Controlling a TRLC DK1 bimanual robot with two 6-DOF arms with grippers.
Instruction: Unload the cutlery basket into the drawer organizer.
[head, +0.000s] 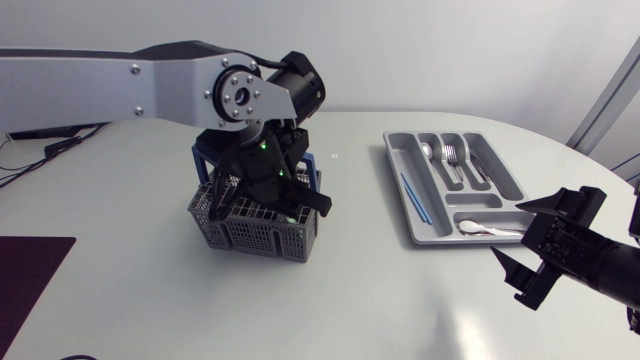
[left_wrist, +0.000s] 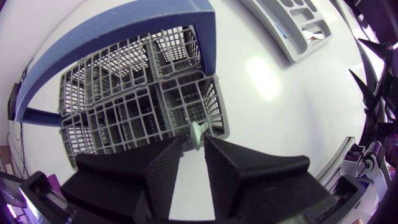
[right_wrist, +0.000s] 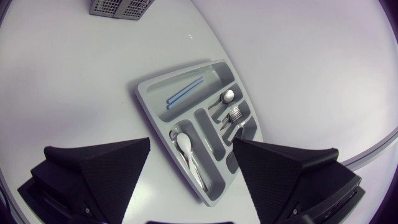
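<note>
- Left gripper (left_wrist: 196, 144) is down on the basket (head: 250, 232), at its corner compartment on the tray side.
- Its fingers are nearly closed and have a pale utensil (left_wrist: 197, 134) at the very tips, not yet gripped. The head view shows it only as a pale bit under the gripper.
- The utensil's lower part is down in that compartment; its type is not readable.
- The basket is a grey mesh with a blue handle, standing upright on the table (head: 380, 290), left of centre. The other compartments I can see into look empty.
- The tray (right_wrist: 208, 130) lies well apart from the basket, toward the right arm.
- In the tray: blue sticks (right_wrist: 185, 93) in the long slot nearest the basket, a metal spoon (right_wrist: 225, 98) and a fork (right_wrist: 233, 115) in neighbouring slots, and a white spoon (right_wrist: 186, 149) in the cross slot at the near end.
- Right gripper (right_wrist: 191, 148) sits off the tray's near corner, by the white spoon's end. Its fingers are spread wide and hold nothing.
</note>
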